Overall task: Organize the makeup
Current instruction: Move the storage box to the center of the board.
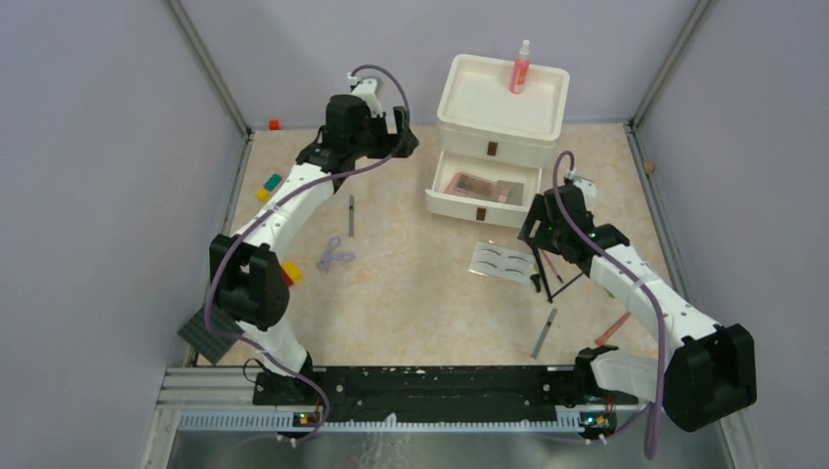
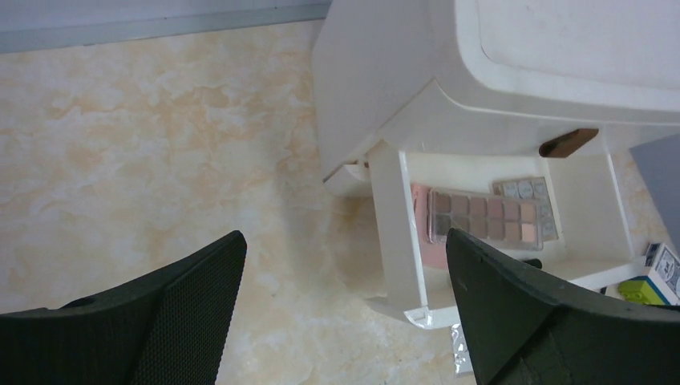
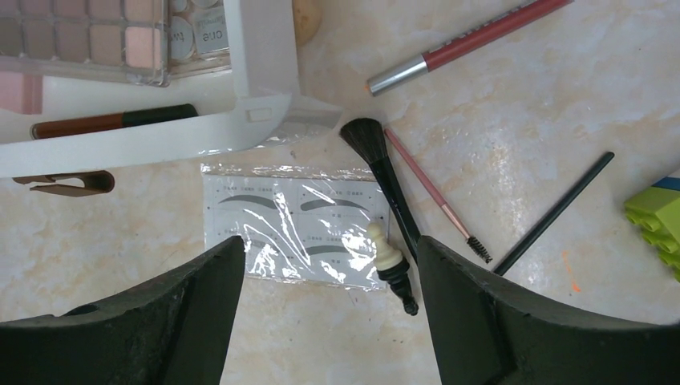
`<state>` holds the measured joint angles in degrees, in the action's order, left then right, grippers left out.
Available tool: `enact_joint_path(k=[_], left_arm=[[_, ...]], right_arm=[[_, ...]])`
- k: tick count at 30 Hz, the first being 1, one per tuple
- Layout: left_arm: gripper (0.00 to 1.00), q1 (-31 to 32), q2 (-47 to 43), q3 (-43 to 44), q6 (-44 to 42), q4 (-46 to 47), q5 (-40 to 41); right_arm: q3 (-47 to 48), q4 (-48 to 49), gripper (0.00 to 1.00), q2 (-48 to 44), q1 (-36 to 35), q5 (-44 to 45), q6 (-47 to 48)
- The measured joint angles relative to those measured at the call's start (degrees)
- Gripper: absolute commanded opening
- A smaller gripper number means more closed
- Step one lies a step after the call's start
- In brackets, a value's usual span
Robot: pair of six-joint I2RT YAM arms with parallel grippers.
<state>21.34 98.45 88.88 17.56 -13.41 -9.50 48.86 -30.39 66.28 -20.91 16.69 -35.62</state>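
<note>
My right gripper [image 1: 536, 230] [image 3: 330, 245] hangs open just above the white eyebrow card [image 3: 293, 224] [image 1: 501, 261], gripping nothing. Beside the card lie a black brush [image 3: 385, 176], a cream-tipped applicator [image 3: 390, 265], a pink spoolie [image 3: 437, 196], a thin black brush [image 3: 553, 212] and a red pencil [image 3: 473, 40]. My left gripper [image 1: 399, 132] [image 2: 345, 237] is open and empty, left of the white drawer unit [image 1: 499, 117]. The open drawer [image 2: 397, 233] holds an eyeshadow palette [image 2: 485, 216]. The pink spray bottle [image 1: 520, 66] stands on top.
A grey pencil [image 1: 351, 216], a purple tool [image 1: 333, 256], a silver stick [image 1: 544, 333] and a pink-red makeup brush lie on the table. Toy blocks [image 1: 271, 183] sit at the left, a green block [image 3: 657, 212] near the brushes. A dark studded plate [image 1: 208, 335] lies front left.
</note>
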Motion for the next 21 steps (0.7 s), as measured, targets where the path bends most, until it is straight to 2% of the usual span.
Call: enact_joint_path(k=[6, 12, 17, 21], left_arm=[[0.99, -2.6, 4.4, 4.9, 0.2, 1.0, -3.7], [0.99, -2.1, 11.8, 14.2, -0.2, 3.7, -6.6], [0.93, -2.1, 16.6, 19.5, 0.2, 7.0, -10.0], [0.90, -1.9, 19.6, 21.4, 1.0, 10.0, -12.2]], right_arm=[[-0.4, 2.7, 0.77, -0.4, 0.0, -3.3, 1.2], [-6.9, 9.3, 0.75, -7.6, 0.0, -11.2, 2.4], [-11.6, 15.1, 0.73, -13.0, 0.0, -16.1, -0.1], [-13.6, 18.3, 0.72, -13.7, 0.0, -18.0, -2.5]])
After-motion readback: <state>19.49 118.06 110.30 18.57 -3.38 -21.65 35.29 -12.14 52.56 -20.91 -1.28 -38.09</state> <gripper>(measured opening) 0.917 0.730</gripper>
